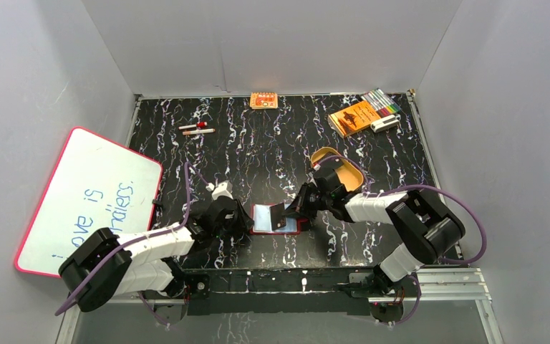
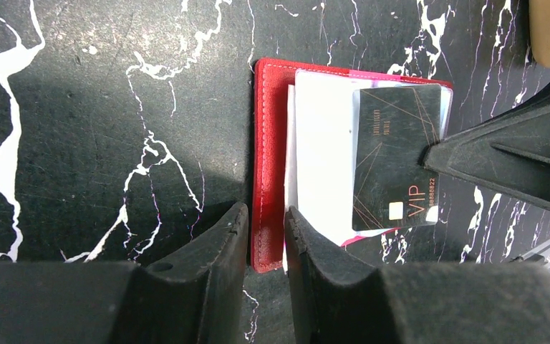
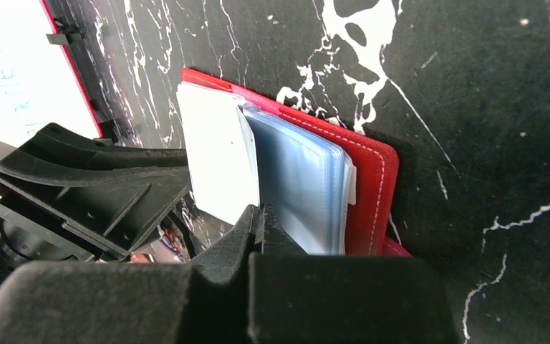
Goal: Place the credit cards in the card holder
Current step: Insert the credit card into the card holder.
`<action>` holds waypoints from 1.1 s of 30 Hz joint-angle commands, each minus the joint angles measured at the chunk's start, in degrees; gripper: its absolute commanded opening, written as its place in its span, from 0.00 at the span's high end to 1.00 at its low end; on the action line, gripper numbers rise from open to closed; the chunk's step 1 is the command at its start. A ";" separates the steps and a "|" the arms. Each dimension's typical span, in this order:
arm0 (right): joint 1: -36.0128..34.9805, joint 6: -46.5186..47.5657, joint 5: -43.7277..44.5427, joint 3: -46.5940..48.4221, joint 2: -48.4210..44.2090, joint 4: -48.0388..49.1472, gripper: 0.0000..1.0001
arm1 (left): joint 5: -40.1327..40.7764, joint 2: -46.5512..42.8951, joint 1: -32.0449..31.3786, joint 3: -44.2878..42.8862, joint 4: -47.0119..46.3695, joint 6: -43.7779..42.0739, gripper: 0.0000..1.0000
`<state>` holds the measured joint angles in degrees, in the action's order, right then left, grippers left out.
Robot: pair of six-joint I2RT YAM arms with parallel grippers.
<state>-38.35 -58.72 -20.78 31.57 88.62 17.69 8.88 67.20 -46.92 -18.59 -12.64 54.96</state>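
Observation:
The card holder (image 1: 266, 219) lies open on the table near the front, a red cover (image 2: 266, 165) with pale sleeves (image 3: 301, 179) inside. My left gripper (image 2: 266, 231) stands at its left edge, one finger on each side of the red border, which fills the narrow gap between them. A black credit card (image 2: 397, 158) marked VIP lies tilted over the sleeves. My right gripper (image 3: 260, 215) is shut on the card's right edge. In the top view that gripper (image 1: 299, 208) sits just right of the holder, and the card (image 1: 278, 215) reaches over it.
A tan oval tray (image 1: 338, 168) sits just behind the right gripper. At the back right lie an orange booklet (image 1: 353, 117) and markers (image 1: 381, 100). A small orange box (image 1: 263, 100) is at the back middle, pens (image 1: 197, 129) at the back left, and a whiteboard (image 1: 89, 197) on the left.

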 commanded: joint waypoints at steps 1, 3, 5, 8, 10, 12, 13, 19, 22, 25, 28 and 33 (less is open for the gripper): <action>-1.20 0.22 2.53 2.70 1.46 -0.75 1.00 | -0.36 0.54 0.30 0.53 1.32 -0.18 0.76; -1.78 0.19 3.51 3.08 1.72 -1.14 1.00 | -0.29 0.52 0.29 0.44 1.60 -0.37 0.77; -2.05 0.10 4.13 3.10 1.90 -1.10 1.00 | -0.12 0.40 0.32 0.40 1.81 -0.62 0.77; -2.39 -0.08 4.38 3.28 2.36 -1.01 1.00 | -0.07 0.35 0.28 0.31 2.09 -0.96 0.77; -2.57 -0.40 4.48 3.32 2.72 -0.91 1.00 | -0.10 0.51 0.28 0.14 2.18 -1.21 0.78; -2.94 -0.80 4.51 3.15 2.94 -0.21 1.00 | -0.18 0.79 0.33 0.05 2.19 -1.30 0.78; -3.18 -1.05 4.55 3.10 3.03 -0.02 1.00 | -0.26 0.94 0.31 0.00 2.14 -1.37 0.78; -4.20 -0.87 3.39 3.88 4.63 1.32 1.00 | -0.45 1.44 0.26 -0.22 2.10 -1.68 0.78; -4.60 -0.78 2.85 4.38 5.47 1.78 1.00 | -0.45 1.53 0.27 -0.34 2.31 -1.85 0.78; -4.93 -0.78 2.45 4.88 6.41 2.12 1.00 | -0.29 1.62 0.25 -0.31 2.71 -1.93 0.78; -5.15 -0.61 1.78 5.35 7.12 2.52 1.00 | 0.39 1.34 0.26 -0.62 3.99 -1.96 0.76; -5.39 -0.55 2.48 5.38 5.64 1.53 0.75 | 2.76 -0.27 0.32 -1.75 7.36 -2.39 0.69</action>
<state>-42.89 -59.92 -18.72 35.81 94.61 20.10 8.54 67.70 -46.83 -19.44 -11.68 53.98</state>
